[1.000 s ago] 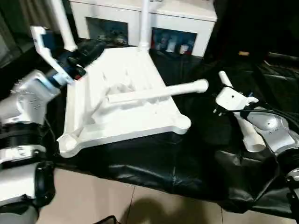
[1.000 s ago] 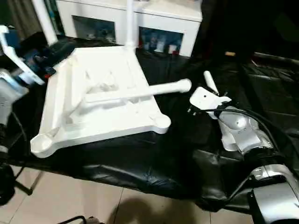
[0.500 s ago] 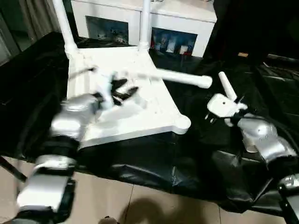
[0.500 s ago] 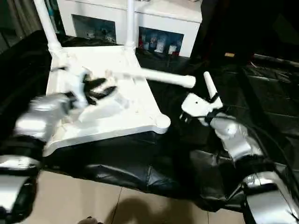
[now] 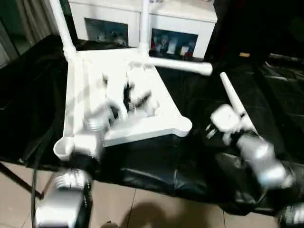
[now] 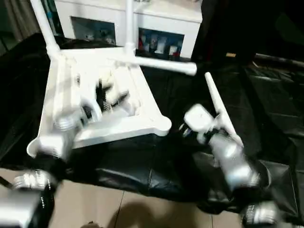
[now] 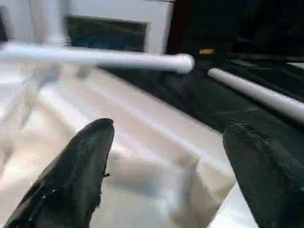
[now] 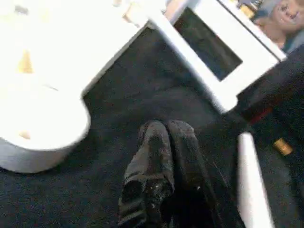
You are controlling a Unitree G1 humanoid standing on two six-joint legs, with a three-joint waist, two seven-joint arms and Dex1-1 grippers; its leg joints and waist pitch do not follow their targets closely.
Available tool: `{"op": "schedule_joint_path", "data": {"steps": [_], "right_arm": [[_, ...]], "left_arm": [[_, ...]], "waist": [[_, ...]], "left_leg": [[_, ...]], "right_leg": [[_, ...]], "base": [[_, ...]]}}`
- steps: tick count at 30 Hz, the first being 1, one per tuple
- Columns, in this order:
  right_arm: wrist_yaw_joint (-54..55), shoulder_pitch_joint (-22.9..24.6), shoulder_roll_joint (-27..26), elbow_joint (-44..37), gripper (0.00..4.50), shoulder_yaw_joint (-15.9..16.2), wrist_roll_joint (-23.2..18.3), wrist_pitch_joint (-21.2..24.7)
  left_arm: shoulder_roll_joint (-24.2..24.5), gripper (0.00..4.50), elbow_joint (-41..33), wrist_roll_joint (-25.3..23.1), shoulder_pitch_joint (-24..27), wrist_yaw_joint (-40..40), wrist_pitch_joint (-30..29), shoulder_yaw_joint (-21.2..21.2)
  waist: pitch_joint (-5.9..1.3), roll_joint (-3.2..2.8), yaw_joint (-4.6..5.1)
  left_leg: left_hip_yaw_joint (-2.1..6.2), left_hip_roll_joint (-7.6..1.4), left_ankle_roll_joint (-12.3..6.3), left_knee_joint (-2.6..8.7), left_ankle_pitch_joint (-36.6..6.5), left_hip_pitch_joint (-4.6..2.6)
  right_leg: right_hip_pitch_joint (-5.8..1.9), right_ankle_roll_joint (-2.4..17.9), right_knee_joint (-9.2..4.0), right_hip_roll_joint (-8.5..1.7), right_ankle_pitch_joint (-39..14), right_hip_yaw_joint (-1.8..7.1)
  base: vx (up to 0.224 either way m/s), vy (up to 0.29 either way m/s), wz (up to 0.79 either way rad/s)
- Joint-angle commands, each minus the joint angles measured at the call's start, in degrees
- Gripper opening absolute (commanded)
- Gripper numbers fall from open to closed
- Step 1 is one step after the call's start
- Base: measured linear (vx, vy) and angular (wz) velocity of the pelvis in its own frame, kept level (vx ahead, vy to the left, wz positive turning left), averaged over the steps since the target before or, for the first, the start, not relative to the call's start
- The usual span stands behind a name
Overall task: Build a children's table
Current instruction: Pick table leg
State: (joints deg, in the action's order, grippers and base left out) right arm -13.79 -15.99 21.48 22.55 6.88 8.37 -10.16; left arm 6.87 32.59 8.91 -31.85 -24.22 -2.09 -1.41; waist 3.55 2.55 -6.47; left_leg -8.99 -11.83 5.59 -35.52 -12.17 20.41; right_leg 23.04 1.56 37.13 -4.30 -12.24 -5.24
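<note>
The children's table (image 5: 161,114) lies upside down on the black-covered bench (image 5: 42,109), ribbed underside up. Two legs (image 5: 145,23) stand upright in the far corner sockets. A third leg (image 5: 178,66) lies level across the far edge, its free end out over the bench. A fourth leg (image 5: 232,97) lies loose on the bench beside the right arm.

Left end effector (image 7: 168,156): released, fingers (image 7: 80,166) spread wide over the underside. Right end effector (image 8: 166,142): clenched on nothing, above the black cover near a corner socket (image 8: 38,128).

A white cabinet (image 5: 142,21) stands behind.
</note>
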Motion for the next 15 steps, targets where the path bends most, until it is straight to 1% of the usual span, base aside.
{"op": "schedule_joint_path", "data": {"steps": [1,2,3,4,5,6,7,8,9,10,12,13,14,15], "right_arm": [[1.77,1.20,-0.96,-2.74,0.00,-1.27,-1.35,2.26],[3.14,2.33,-2.34,-4.32,0.00,-1.73,-1.60,3.23],[4.17,2.93,-3.35,-5.24,0.00,-2.04,-1.81,3.73],[5.11,3.55,-4.27,-6.26,0.00,-2.37,-2.03,4.34],[6.61,4.19,-5.74,-7.07,0.00,-3.25,-2.86,5.20],[7.77,4.50,-6.84,-7.16,0.00,-4.12,-3.77,5.59],[7.86,4.55,-6.93,-7.22,0.00,-4.19,-3.84,5.66],[9.10,5.23,-8.32,-8.01,0.00,-5.30,-5.04,6.62],[9.59,5.58,-9.04,-8.32,0.00,-5.84,-5.79,7.09],[9.93,6.22,-9.68,-9.15,0.00,-6.22,-6.20,7.79],[10.11,7.47,-10.67,-10.47,0.00,-6.43,-6.60,8.87],[9.93,7.97,-10.90,-10.87,0.00,-6.19,-6.47,9.23],[9.74,8.47,-11.04,-10.95,0.00,-5.78,-6.19,9.29],[9.65,8.76,-11.26,-11.24,0.00,-5.51,-6.08,9.63]], "left_arm": [[-0.96,4.45,-1.73,-2.76,1.42,3.90,1.53,1.01],[-1.63,4.46,-2.38,-4.63,3.05,5.96,2.45,2.02],[-1.87,4.46,-2.67,-6.06,4.03,7.16,2.32,2.99],[-2.07,4.46,-2.98,-7.31,4.92,8.37,2.55,3.76],[-2.47,4.46,-2.98,-9.31,5.86,11.02,4.47,4.47],[-2.54,4.46,-2.88,-10.88,6.28,12.87,6.49,4.96],[-2.54,4.46,-2.91,-11.00,6.33,13.02,6.62,5.00],[-2.64,4.46,-3.23,-12.47,6.99,15.20,7.23,5.50],[-2.80,4.46,-3.20,-12.82,7.25,16.26,6.66,5.51],[-3.14,4.46,-3.52,-12.63,7.80,16.44,6.88,5.34],[-3.90,4.46,-4.46,-12.40,9.05,16.86,7.17,5.02],[-4.33,4.46,-4.88,-11.95,9.58,16.76,7.45,4.74],[-4.79,4.46,-5.62,-11.58,10.27,16.94,7.21,4.46],[-5.09,4.46,-6.42,-11.38,10.91,17.00,7.60,4.46]], "waist": [[-4.32,-0.31,-0.06],[-4.49,-0.49,0.00],[-4.31,-0.93,0.02],[-4.19,-1.10,0.15],[-4.10,-0.93,0.21],[-4.07,-0.95,0.12],[-3.99,-0.95,0.17],[-3.93,-0.94,0.21],[-3.89,-1.06,0.18],[-3.86,-1.03,0.21],[-3.71,-0.24,0.28],[-3.79,-0.53,0.09],[-3.78,-0.19,0.29],[-3.77,-0.48,0.21]], "left_leg": [[0.00,-1.49,-5.45,4.02,-3.75,0.17],[0.03,-1.44,-5.09,4.08,-4.08,0.03],[0.07,-1.42,-4.57,4.19,-4.72,0.03],[0.10,-1.53,-4.25,4.38,-5.65,0.01],[0.16,-1.51,-3.47,4.51,-7.17,0.05],[0.14,-1.44,-2.80,4.62,-8.14,-0.08],[0.12,-1.43,-2.55,4.66,-8.65,-0.09],[0.19,-1.36,-2.05,4.81,-9.24,-0.10],[0.17,-1.39,-1.61,4.82,-9.94,-0.23],[0.15,-1.35,-1.46,4.84,-10.07,-0.22],[0.15,-1.22,-1.43,4.97,-9.82,0.20],[0.25,-1.27,-1.33,4.96,-9.67,0.16],[0.13,-1.25,-1.43,4.92,-9.58,0.14],[0.15,-1.22,-1.40,4.93,-9.18,0.22]], "right_leg": [[-4.10,12.78,-3.89,-3.75,3.01,3.31],[-4.02,12.26,-4.02,-3.72,2.11,3.34],[-3.86,11.67,-4.13,-3.64,1.67,3.39],[-3.77,11.33,-4.31,-3.61,0.75,3.38],[-3.83,10.37,-4.55,-3.63,-1.33,3.37],[-3.75,9.56,-4.88,-3.72,-3.08,3.45],[-3.65,9.24,-4.98,-3.72,-3.79,3.50],[-3.66,8.56,-5.07,-3.63,-5.11,3.49],[-3.46,8.12,-5.12,-3.73,-5.89,3.56],[-3.49,7.92,-5.14,-3.69,-5.97,3.59],[-3.66,6.69,-5.35,-3.70,-7.60,3.56],[-3.66,6.53,-5.25,-3.89,-7.90,3.55],[-3.48,6.27,-5.45,-3.79,-8.36,3.58],[-3.44,6.23,-5.39,-3.83,-8.21,3.59]], "base": [[0.000,0.000,0.00],[0.000,0.000,0.00],[0.000,0.000,0.00],[0.000,0.000,0.00],[0.000,0.000,0.00],[0.000,0.000,0.00],[0.000,0.000,0.00],[0.000,0.000,0.00],[0.000,0.000,0.00],[0.000,0.000,0.00],[0.000,0.000,0.00],[0.000,0.000,0.00],[0.000,0.000,0.00],[0.000,0.000,0.00]]}}
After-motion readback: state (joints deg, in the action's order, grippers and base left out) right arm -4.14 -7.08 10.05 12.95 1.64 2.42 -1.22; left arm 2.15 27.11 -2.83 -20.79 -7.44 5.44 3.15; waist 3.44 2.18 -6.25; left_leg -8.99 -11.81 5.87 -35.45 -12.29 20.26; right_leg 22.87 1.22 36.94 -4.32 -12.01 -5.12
